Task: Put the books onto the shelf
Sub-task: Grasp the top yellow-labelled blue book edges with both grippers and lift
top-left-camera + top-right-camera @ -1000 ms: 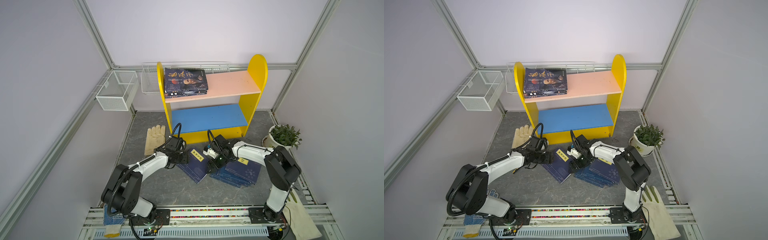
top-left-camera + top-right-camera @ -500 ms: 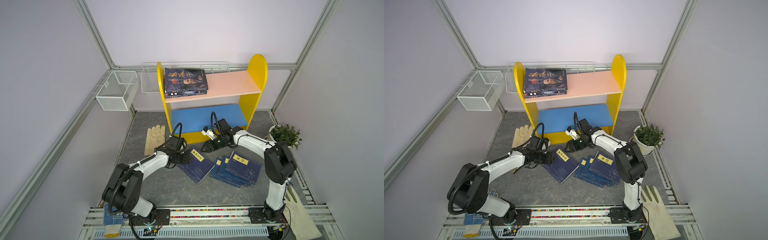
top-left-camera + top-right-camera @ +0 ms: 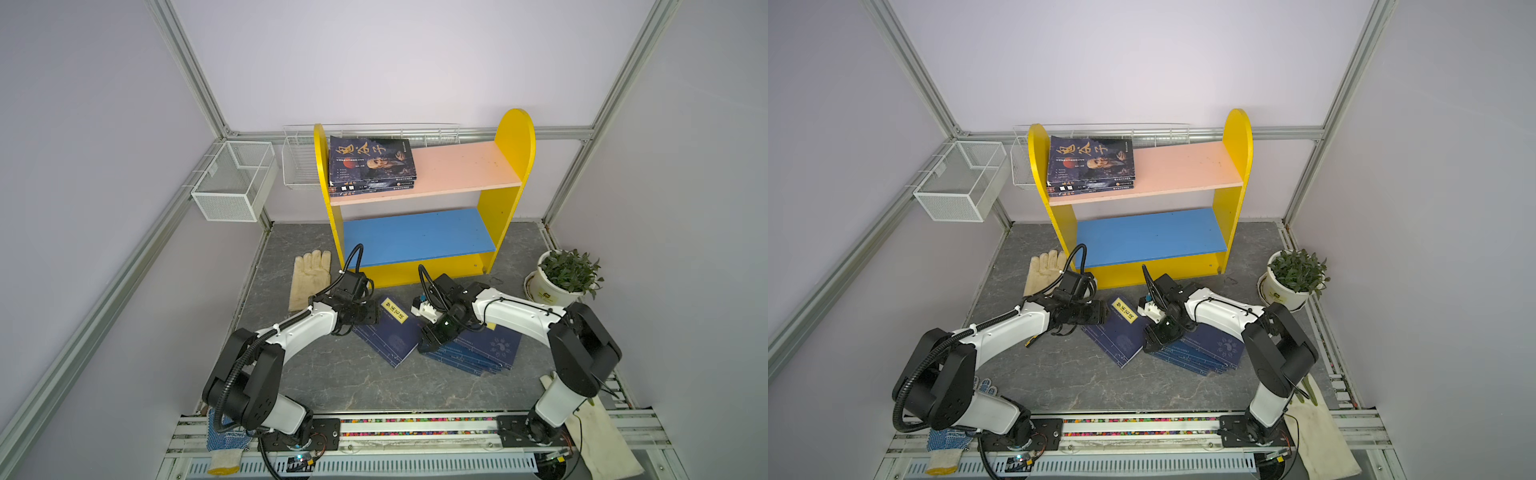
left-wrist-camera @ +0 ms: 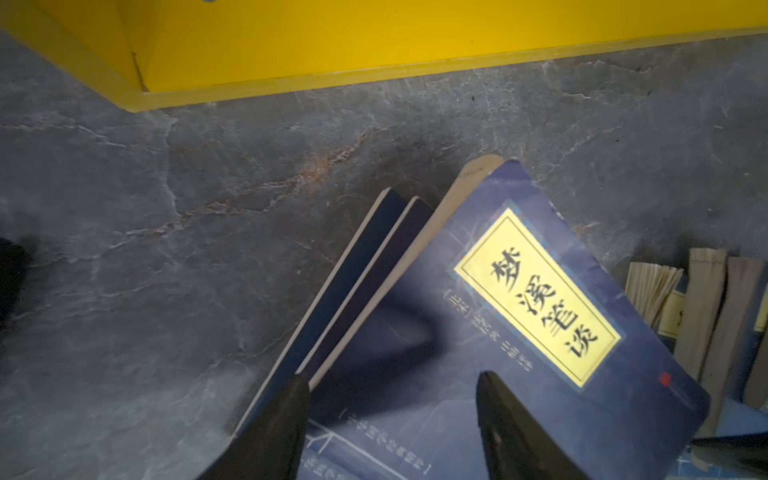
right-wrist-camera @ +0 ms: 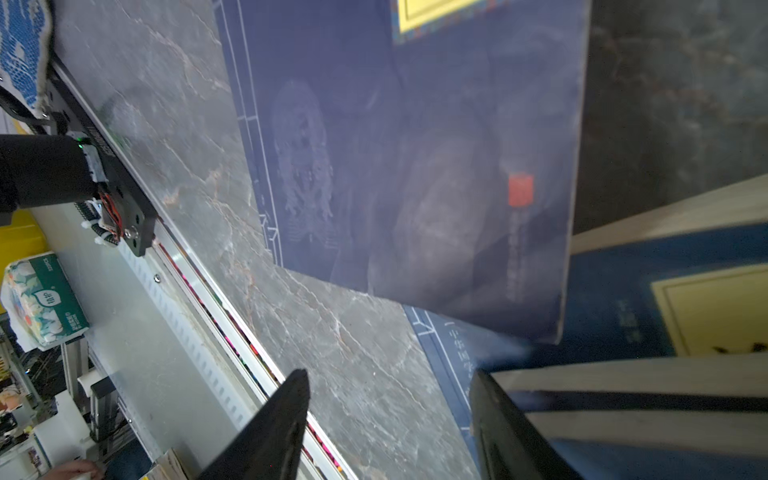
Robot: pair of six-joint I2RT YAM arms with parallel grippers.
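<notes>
Left gripper (image 4: 390,376) hangs released over the labelled navy book (image 4: 519,311), jaws apart. One finger sits at the edge where two thinner books (image 4: 395,249) peek out from underneath. Closing there could pinch a single cover or drag all three, and a limp book might sag and slip free.

In a top view the right gripper (image 3: 429,344) is likewise unclenched. It is at 3 o'clock of that book, with a finger against the fanned stack (image 3: 482,353). A careless push could scatter the stack across the tabletop (image 3: 353,382). The two grippers are also near enough to knock each other.

At 12 o'clock stands the shelf (image 3: 511,166), with dark paperbacks (image 3: 370,160) on its pink board (image 3: 457,166) toward 9 o'clock. A drooping book could catch the edge of the blue board (image 3: 415,235).
</notes>
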